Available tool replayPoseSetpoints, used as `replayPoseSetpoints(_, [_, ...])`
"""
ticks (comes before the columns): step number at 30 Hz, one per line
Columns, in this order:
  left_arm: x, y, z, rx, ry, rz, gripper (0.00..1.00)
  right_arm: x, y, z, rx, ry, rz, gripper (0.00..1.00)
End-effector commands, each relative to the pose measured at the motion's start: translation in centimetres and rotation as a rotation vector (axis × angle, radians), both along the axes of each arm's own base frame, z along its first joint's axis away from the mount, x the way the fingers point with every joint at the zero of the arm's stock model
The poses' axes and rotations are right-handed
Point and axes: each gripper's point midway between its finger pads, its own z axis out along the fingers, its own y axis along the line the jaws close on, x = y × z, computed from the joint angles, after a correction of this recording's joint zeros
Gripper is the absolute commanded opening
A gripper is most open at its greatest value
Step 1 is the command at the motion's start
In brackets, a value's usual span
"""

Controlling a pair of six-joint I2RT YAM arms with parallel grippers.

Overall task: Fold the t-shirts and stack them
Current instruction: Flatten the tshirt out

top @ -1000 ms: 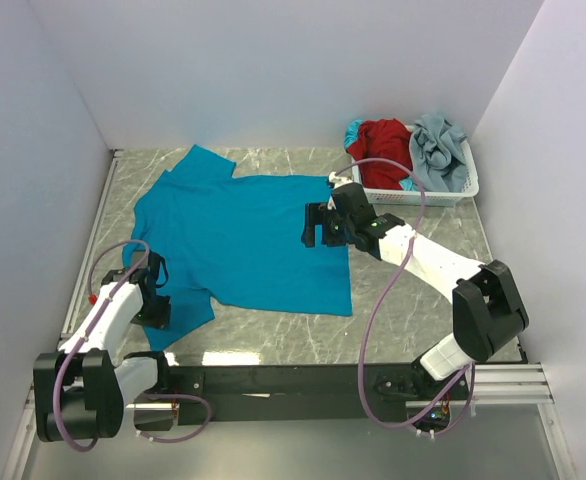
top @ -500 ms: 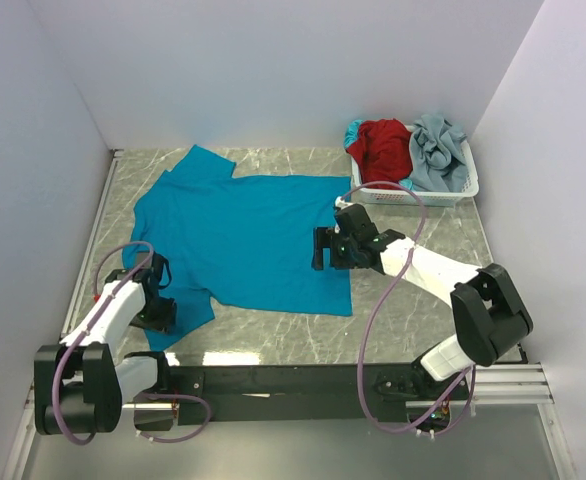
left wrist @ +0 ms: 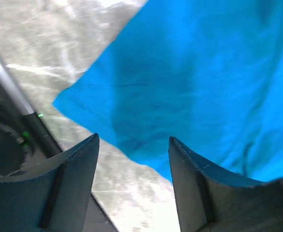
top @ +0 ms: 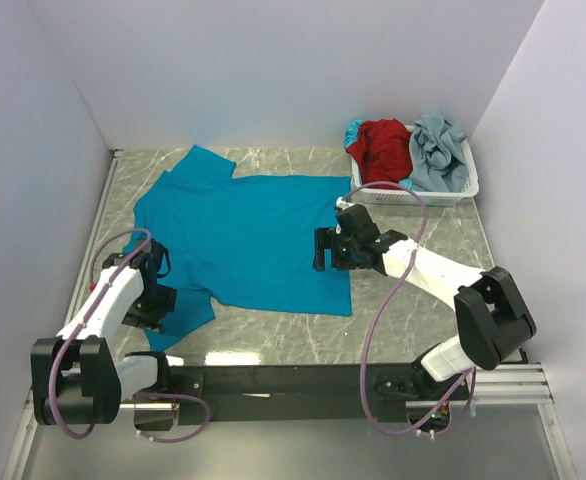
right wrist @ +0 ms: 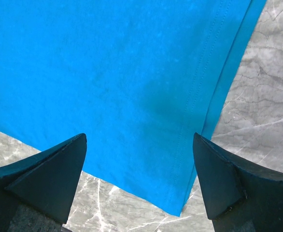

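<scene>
left gripper point(top: 156, 303) hung released over the near sleeve edge of the teal shirt point(top: 243, 235), right gripper point(top: 325, 250) likewise released over its hem corner, shirt flat on the table point(top: 403, 312), marble showing beyond both edges.

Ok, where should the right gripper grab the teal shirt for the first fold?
Take the teal shirt at its near hem corner, coming down from above: the cloth lies flat, the stitched edge is free there, and the open right gripper hovers over it.
</scene>
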Motion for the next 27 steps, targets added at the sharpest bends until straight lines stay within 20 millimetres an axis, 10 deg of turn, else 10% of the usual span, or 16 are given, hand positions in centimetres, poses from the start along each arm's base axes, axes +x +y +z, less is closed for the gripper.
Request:
replayPoseSetpoints(1, [-1.6,0.4,0.5,0.029,0.061,0.026,0.66,0.2,0.0,0.3,-0.006,-0.006,0.013,0.96])
replayPoseSetpoints(11, [0.5,-1.8,-2.6,-0.065,0.036,-0.019,0.76,0.1,-0.4,0.6,-0.017,-0.013,0.014,0.96])
replayPoseSetpoints(16, [-2.1,-2.4,-6.0,-0.099,0.146,-0.006,0.75,0.1,-0.9,0.6,-0.033,-0.018,0.015,0.97])
replayPoseSetpoints(27, [-1.7,-2.0,-5.6,-0.062,0.090,0.011,0.29,-0.2,-1.3,0.4,-0.038,-0.018,0.005,0.96])
